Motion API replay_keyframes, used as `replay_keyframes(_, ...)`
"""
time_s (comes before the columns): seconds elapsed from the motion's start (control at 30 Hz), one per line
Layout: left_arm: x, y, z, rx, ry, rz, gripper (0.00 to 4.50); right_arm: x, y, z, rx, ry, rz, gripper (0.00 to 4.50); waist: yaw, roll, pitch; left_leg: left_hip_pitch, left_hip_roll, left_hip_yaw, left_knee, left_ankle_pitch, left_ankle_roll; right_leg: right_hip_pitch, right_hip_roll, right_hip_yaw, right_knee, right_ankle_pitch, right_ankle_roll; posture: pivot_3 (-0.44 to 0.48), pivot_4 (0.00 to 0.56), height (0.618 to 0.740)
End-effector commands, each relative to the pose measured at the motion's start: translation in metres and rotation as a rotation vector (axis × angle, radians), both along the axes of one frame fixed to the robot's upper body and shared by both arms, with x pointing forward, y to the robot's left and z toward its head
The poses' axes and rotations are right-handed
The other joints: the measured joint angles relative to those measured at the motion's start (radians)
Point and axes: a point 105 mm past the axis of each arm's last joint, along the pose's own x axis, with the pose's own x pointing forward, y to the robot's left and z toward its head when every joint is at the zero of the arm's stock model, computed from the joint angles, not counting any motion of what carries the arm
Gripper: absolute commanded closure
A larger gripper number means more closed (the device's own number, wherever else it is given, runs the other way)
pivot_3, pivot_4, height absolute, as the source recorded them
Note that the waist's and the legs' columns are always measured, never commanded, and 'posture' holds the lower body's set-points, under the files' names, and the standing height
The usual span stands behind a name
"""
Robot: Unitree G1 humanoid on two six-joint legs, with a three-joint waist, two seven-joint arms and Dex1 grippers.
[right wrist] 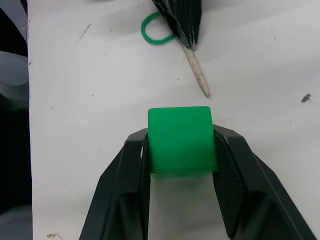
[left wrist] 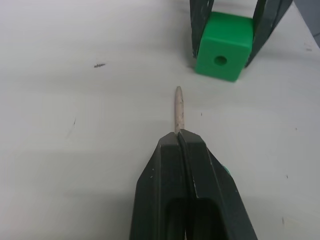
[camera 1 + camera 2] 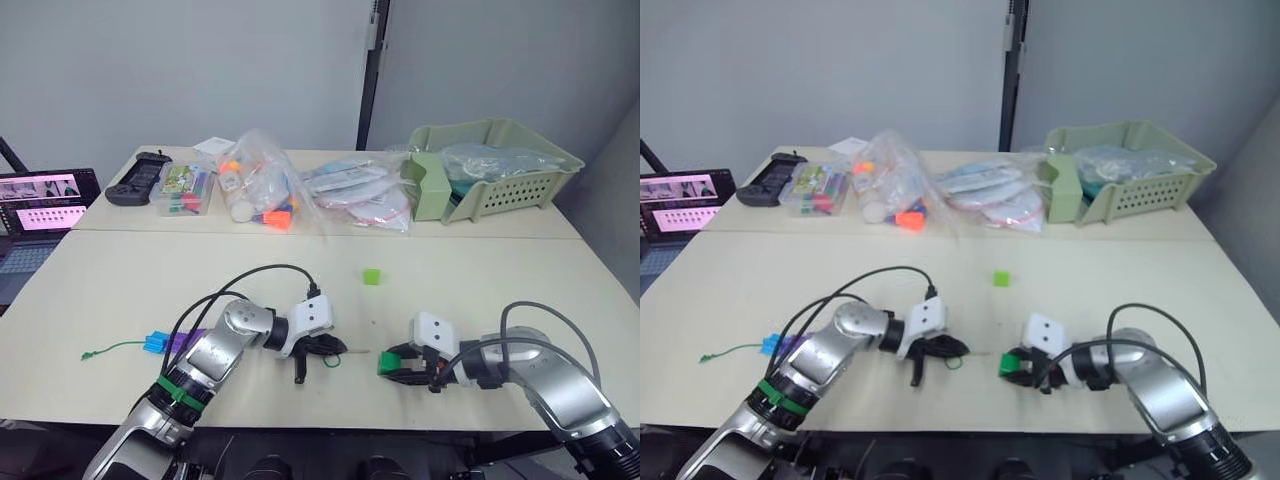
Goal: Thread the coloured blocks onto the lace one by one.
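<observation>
While the left gripper [image 2: 179, 137] pinches the lace tip [image 2: 178, 107], the dark green block [image 2: 223, 46] sits just ahead.

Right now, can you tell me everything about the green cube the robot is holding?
The dark green cube looks like smooth, shiny plastic with a round hole through the face turned toward the lace tip. The right gripper squeezes it on two opposite sides, and it sits low at the white table. The pale tip points toward the hole but hasn't reached it.
</observation>
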Motion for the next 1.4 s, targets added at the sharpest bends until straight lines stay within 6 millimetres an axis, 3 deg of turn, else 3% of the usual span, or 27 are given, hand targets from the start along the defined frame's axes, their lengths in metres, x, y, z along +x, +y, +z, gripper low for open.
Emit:
replay_keyframes(0.03,-0.003,0.006,-0.001,0.004,-0.006,-0.011,4.50,0.001,-0.007,0.005,-0.007,-0.019,-0.015,3.32,-0.001,0.000,0.000,0.000,0.000,0.000,0.000,0.000,0.000,0.000,0.000,0.000,0.000,0.000,0.000,0.000,0.150,0.740)
replay_keyframes(0.43,0.000,-0.003,0.006,-0.037,-0.040,-0.013,4.50,-0.001,-0.004,0.004,-0.002,-0.020,-0.015,3.32,0.000,0.000,0.000,0.000,0.000,0.000,0.000,0.000,0.000,0.000,0.000,0.000,0.000,0.000,0.000,0.000,0.150,0.740)
replay_keyframes(0.73,-0.003,-0.011,0.025,-0.185,-0.022,-0.030,4.50,-0.001,0.002,0.002,0.004,-0.024,0.003,3.32,-0.003,0.000,0.000,0.000,0.000,0.000,0.000,0.000,0.000,0.000,0.000,0.000,0.000,0.000,0.000,0.000,0.150,0.740)
replay_keyframes(1.03,-0.010,-0.011,0.020,-0.161,-0.017,-0.085,4.50,0.001,0.002,0.002,-0.014,-0.039,0.046,3.32,-0.006,0.000,0.000,0.001,0.000,0.000,0.000,0.000,0.000,0.000,0.001,0.000,0.000,0.000,0.000,0.000,0.150,0.740)
replay_keyframes(1.13,-0.001,-0.003,0.009,-0.086,-0.068,-0.038,4.50,0.001,0.001,0.002,-0.019,-0.038,0.049,3.32,-0.005,0.000,0.000,0.001,0.000,0.000,0.000,0.000,0.000,0.000,0.001,0.000,0.000,0.000,0.000,0.000,0.150,0.740)
replay_keyframes(1.27,0.001,-0.003,0.015,-0.124,-0.076,-0.020,4.50,0.000,0.000,0.000,-0.023,-0.037,0.047,3.32,-0.005,0.000,0.000,0.001,0.000,0.000,0.000,0.000,0.000,0.000,0.001,0.000,0.000,0.000,0.000,0.000,0.150,0.740)
replay_keyframes(1.4,0.001,-0.002,0.028,-0.145,-0.088,-0.011,3.36,0.000,0.001,-0.001,-0.024,-0.035,0.042,3.32,-0.005,0.000,0.000,0.000,0.001,0.000,0.000,0.000,0.000,0.000,0.001,0.000,0.000,0.000,0.000,0.000,0.150,0.740)
